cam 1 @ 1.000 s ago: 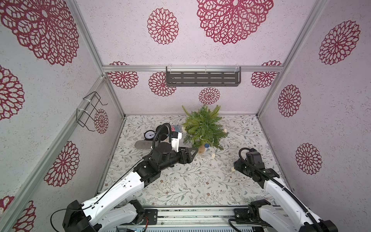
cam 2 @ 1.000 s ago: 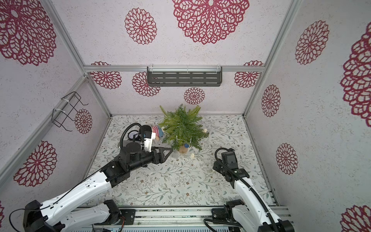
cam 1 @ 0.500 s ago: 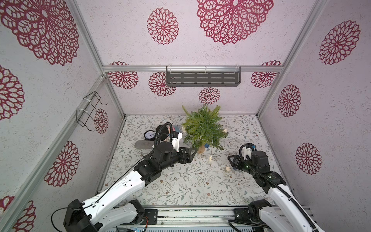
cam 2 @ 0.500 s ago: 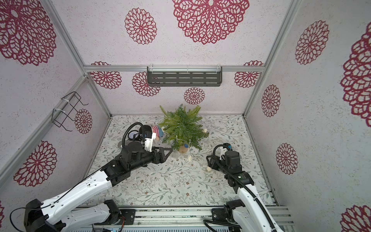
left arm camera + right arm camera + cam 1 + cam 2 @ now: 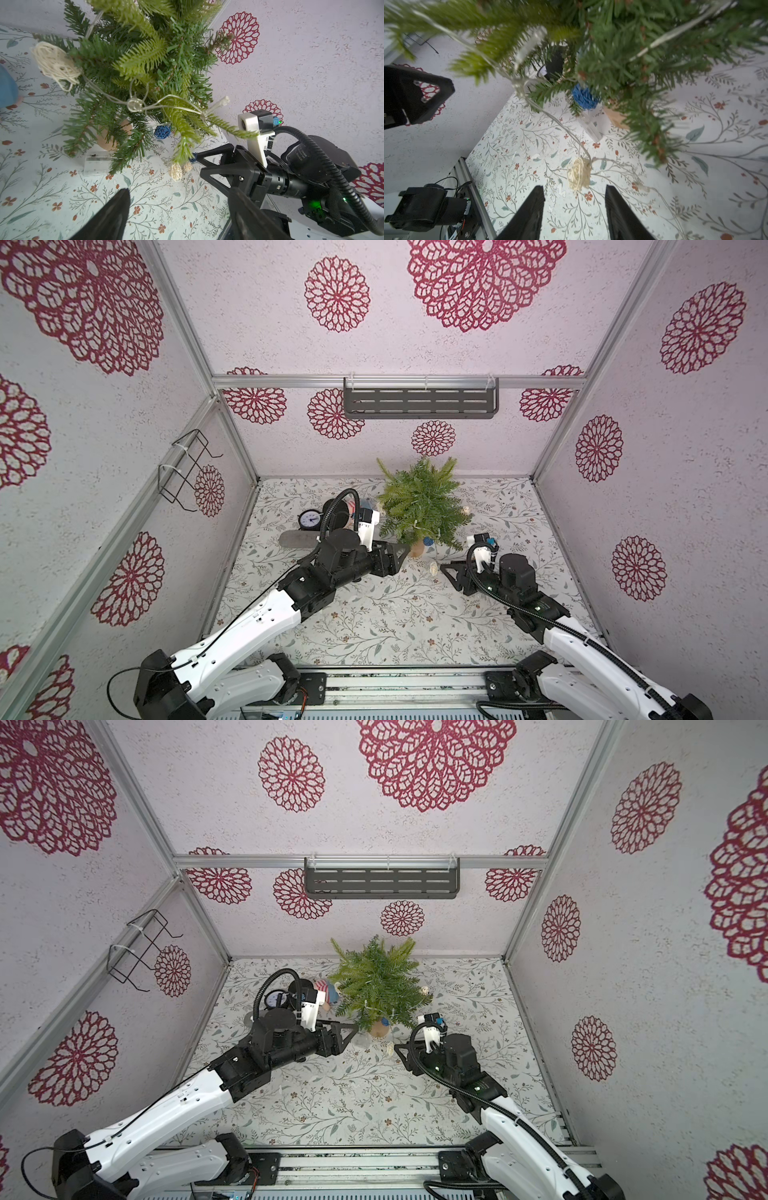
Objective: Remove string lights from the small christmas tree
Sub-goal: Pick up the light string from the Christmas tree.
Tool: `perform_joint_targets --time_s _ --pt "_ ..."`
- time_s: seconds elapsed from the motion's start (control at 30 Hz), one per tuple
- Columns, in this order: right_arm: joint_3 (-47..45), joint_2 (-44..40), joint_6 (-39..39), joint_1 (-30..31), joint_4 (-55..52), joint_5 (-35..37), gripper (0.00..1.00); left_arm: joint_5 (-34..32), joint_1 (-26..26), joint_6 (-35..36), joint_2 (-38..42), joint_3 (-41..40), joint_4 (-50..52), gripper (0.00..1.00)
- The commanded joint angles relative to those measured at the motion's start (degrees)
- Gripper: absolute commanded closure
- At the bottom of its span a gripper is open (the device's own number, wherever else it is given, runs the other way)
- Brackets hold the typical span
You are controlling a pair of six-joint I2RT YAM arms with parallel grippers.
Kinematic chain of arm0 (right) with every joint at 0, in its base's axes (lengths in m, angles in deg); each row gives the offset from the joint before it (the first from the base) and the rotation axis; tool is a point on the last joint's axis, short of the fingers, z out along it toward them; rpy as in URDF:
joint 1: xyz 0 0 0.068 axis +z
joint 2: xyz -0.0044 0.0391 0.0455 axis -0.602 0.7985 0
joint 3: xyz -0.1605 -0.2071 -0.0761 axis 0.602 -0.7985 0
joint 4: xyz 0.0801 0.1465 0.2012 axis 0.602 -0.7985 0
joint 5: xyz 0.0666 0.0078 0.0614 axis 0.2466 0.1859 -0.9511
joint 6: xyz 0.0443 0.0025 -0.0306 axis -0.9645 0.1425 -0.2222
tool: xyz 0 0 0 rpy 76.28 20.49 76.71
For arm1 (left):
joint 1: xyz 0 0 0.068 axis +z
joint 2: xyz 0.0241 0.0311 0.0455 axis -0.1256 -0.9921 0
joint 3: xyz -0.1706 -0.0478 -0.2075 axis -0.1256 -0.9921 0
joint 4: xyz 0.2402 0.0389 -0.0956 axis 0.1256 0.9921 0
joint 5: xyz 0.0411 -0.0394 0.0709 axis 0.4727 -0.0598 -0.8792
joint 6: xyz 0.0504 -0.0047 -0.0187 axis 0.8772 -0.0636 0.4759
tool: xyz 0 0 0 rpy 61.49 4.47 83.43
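At the back of the table, in both top views, the small christmas tree stands upright, string lights trailing off it. In the left wrist view we see the left gripper spread wide, empty. In the right wrist view the right gripper gapes empty, a cream ball just ahead.

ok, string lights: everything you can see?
The string lights: thin pale wire looped through the small christmas tree. One cream woven ball sits in the needles; a second cream ball lies on the table, wire attached. A blue ball hangs low by the trunk. The clear plastic box rests on the table beside the stump. The open right tool faces the second ball, no contact visible.
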Motion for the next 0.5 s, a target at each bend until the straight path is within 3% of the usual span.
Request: perform_joint_targets --time_s 0.0,0.47 --pt "1.8 1.3 4.3 0.4 9.0 -0.7 0.50 -0.2 -0.7 0.8 -0.5 1.6 0.5 0.21" --pt "3.0 10.6 5.6 0.9 21.7 -3.0 0.68 -0.4 -0.7 0.6 -1.5 3.2 1.8 0.22"
